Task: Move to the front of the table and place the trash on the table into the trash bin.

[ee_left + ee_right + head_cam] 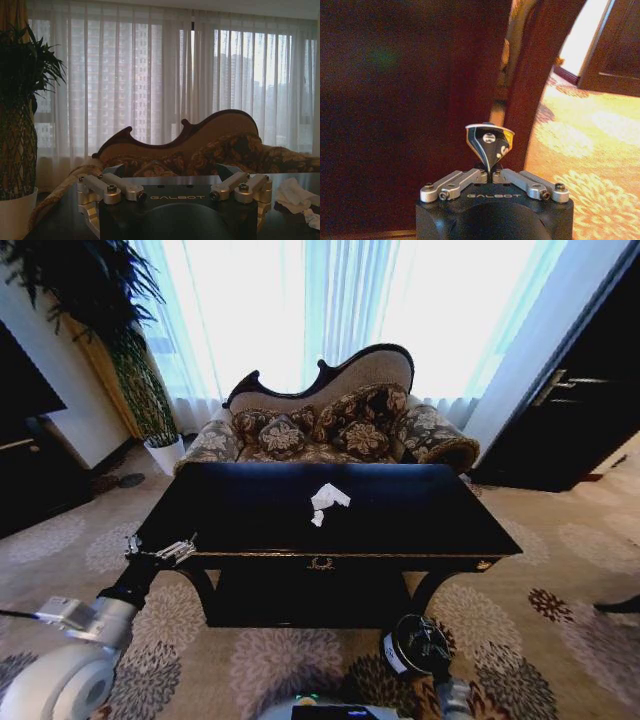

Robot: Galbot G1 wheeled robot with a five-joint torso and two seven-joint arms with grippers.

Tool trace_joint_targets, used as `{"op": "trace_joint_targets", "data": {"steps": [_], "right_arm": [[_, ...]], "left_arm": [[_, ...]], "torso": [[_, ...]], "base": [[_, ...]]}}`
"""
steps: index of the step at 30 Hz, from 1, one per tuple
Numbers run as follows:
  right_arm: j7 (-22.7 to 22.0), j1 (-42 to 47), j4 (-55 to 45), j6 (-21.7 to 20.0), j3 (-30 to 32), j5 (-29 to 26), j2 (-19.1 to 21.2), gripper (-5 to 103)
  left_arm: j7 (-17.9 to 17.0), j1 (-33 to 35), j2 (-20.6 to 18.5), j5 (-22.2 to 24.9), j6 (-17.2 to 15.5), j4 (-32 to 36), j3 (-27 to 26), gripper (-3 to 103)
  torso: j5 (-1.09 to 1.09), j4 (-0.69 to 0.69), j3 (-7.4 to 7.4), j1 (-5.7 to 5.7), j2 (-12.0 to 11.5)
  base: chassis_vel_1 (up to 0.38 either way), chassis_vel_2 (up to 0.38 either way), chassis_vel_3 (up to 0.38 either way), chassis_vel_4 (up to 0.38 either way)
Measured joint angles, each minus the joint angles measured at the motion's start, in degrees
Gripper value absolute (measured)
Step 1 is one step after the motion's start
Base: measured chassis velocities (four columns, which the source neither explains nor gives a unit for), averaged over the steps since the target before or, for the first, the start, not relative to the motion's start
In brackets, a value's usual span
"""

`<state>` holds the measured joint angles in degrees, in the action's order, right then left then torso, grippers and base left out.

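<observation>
The table (400, 525), glossy black with a gold emblem on its front edge and a lower shelf beneath, stands square before the robot on a patterned carpet (560, 640), with an upholstered sofa (330, 425) just behind it and sheer curtains (150, 75) across the window beyond. A tall plant in a white pot (165, 452) stands off the table's far left corner. The trash bin (400, 648) sits on the carpet below the table's front edge, toward the right, partly covered by the right gripper (490, 172), which hangs low near the table's curved leg (530, 100) with its fingers pinched together on a small dark shiny piece with yellow and white markings (489, 142). The left gripper (160, 552) hovers at the table's front left corner, its fingers spread apart and empty. Crumpled white tissue (329, 497) lies near the middle of the tabletop, with a tiny white scrap (317, 519) just beside it.
</observation>
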<state>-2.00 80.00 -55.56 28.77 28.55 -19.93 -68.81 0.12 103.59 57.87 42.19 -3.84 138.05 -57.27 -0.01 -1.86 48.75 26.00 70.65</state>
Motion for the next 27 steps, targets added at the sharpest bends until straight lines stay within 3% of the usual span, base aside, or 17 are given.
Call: {"op": "trace_joint_targets", "data": {"steps": [8,14,27], "right_arm": [[-0.8,-7.1,10.6,-1.6,-1.0,1.7,2.8,0],[-0.9,-13.7,20.3,-2.0,-1.0,6.4,3.3,0],[0.0,-15.5,25.1,-3.7,-0.2,7.9,1.5,0]], "left_arm": [[0.0,0.0,0.0,0.0,0.0,0.0,0.0,100],[0.0,0.0,0.0,0.0,0.0,0.0,0.0,100],[0.0,0.0,0.0,0.0,0.0,0.0,0.0,100]], "torso": [[0.00,0.01,0.00,0.00,0.0],[0.01,0.02,0.00,0.01,0.0],[-0.01,-0.01,0.00,0.01,0.0]], "base": [[0.000,0.000,0.000,0.000],[0.000,0.000,0.000,0.000],[0.000,0.000,0.000,0.000]]}}
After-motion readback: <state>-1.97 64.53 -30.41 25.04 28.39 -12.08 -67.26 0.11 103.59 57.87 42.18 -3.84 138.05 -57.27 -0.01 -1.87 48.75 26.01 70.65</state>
